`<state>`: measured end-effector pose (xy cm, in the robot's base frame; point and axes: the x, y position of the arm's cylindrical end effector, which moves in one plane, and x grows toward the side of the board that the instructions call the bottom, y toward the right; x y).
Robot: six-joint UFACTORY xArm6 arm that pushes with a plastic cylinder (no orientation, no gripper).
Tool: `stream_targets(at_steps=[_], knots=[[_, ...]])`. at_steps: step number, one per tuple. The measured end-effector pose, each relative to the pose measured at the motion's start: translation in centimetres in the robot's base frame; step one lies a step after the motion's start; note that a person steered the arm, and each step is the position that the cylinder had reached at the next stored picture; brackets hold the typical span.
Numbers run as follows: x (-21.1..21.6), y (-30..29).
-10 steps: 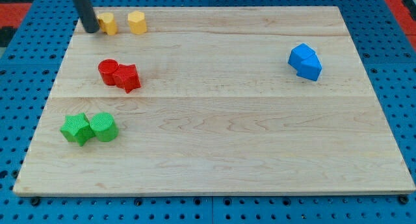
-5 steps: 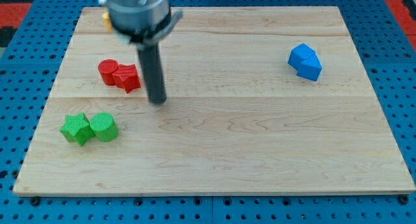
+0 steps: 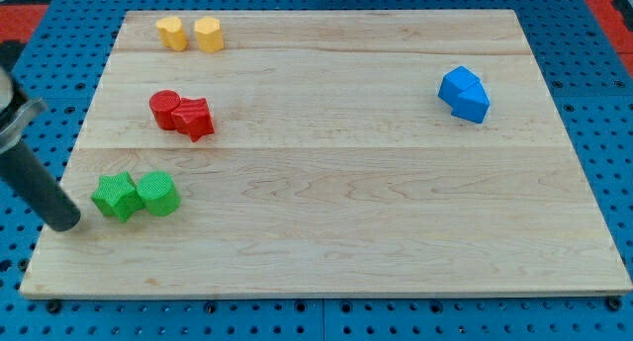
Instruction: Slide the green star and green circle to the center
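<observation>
A green star (image 3: 117, 196) and a green circle (image 3: 158, 193) sit side by side, touching, near the board's lower left. My tip (image 3: 65, 222) rests on the board just left of the green star, a small gap from it. The rod slants up to the view's left edge.
A red circle (image 3: 165, 108) and a red star (image 3: 195, 118) touch at the left middle. Two yellow blocks (image 3: 171, 33) (image 3: 208, 33) sit at the top left. Two blue blocks (image 3: 464, 93) touch at the right. The wooden board (image 3: 346, 203) lies on blue pegboard.
My tip moved from the top left by the yellow blocks, past the red blocks, down to the left of the green star. Only the left yellow block has moved, slightly to the right.
</observation>
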<state>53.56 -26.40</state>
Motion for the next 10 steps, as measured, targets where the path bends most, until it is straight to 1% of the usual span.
stream_targets(at_steps=[1, 3, 4, 5, 6, 7, 8, 10], knots=[[-1.5, 0.7], [-1.9, 10.9], [-1.9, 14.1], [1.2, 13.6], [1.8, 13.7], [0.7, 15.3], [-1.5, 17.7], [-2.2, 18.7]])
